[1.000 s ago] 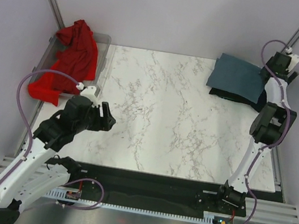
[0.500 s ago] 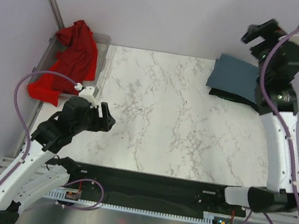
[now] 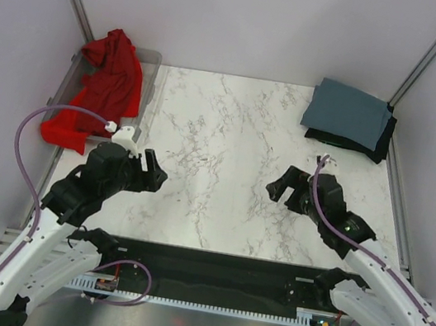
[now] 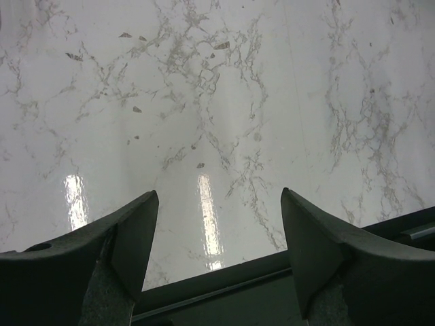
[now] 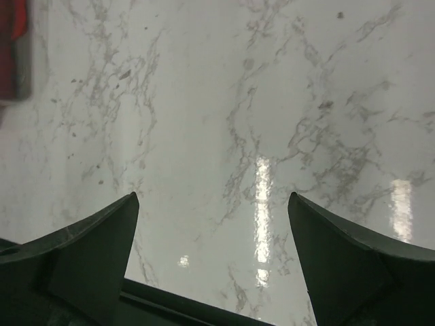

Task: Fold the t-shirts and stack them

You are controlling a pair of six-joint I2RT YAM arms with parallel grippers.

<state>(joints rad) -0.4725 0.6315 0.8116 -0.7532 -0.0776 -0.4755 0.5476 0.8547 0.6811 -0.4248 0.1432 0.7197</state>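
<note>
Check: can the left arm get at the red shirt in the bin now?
Probably yes. The red t-shirt is heaped over the clear bin on that arm's side, nothing covers it, and the left gripper is open and empty nearby.

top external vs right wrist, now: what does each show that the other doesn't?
Top external only: the blue-grey t-shirt folded on the black t-shirt at the far right corner, the left gripper, and both arms whole.

Right wrist only: a close look at the right gripper, its fingers spread open with nothing between them.

Both: the marble table and the red t-shirt. It lies heaped in the clear bin in the top view, but is only a blurred red patch at the wrist view's top-left edge.
</note>
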